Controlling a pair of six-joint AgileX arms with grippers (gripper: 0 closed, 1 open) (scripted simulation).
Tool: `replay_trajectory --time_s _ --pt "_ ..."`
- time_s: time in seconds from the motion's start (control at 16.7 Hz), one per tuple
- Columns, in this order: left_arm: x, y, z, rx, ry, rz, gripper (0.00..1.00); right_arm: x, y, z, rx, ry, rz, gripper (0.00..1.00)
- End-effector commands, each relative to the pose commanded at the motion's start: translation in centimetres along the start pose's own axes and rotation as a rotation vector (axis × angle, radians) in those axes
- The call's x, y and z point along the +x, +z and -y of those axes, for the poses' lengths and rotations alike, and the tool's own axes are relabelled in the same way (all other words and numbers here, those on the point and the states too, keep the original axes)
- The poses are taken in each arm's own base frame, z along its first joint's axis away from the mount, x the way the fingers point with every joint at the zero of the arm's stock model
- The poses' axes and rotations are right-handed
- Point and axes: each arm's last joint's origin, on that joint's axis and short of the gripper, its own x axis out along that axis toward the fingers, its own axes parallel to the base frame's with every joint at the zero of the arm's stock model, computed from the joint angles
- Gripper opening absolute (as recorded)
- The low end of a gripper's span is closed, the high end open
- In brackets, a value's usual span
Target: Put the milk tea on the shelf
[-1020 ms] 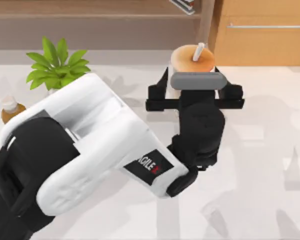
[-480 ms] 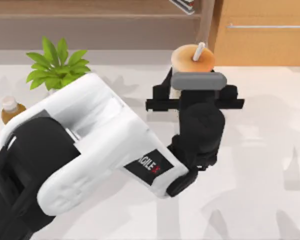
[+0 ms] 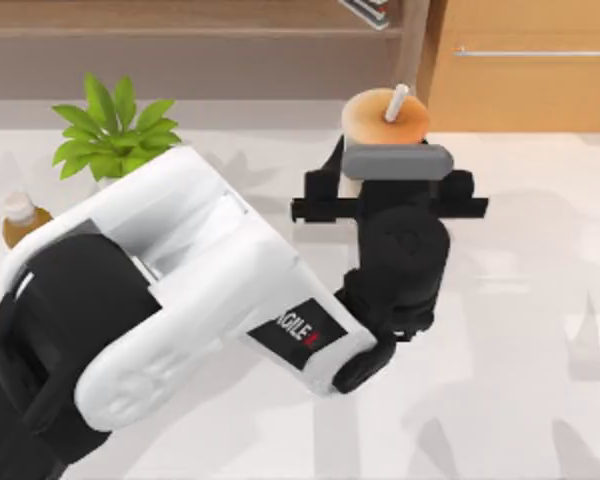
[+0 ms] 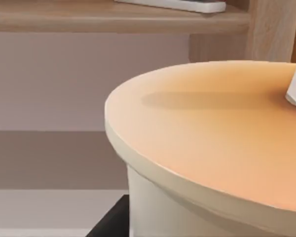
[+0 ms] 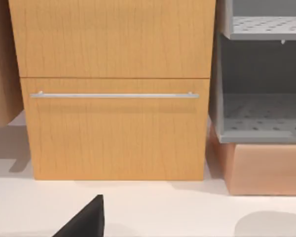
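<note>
Standing at the gripper's far left, a small amber bottle [image 3: 20, 218] and a plant [image 3: 113, 128] flank my left arm. The left gripper [image 3: 388, 172] pinches the milk tea [image 3: 382, 118] between its fingers, with the shelf [image 3: 180, 45] just beyond it across the counter [image 3: 520, 300].

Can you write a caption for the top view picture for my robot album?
Left gripper around the milk tea beside the brown shelf.
</note>
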Motion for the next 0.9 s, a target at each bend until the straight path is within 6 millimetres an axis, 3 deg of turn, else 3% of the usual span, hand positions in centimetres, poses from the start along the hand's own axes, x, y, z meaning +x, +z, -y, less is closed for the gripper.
replay_trajectory --time_s 0.78,0.9 --pt "-0.1 0.9 0.1 0.003 -0.002 0.0 0.0 0.0 0.0 0.0 0.0 0.0 0.0 1.0" --pt "-0.4 2.5 0.9 -0.045 -0.044 0.031 0.0 0.0 0.0 0.0 0.0 0.0 0.0 1.0"
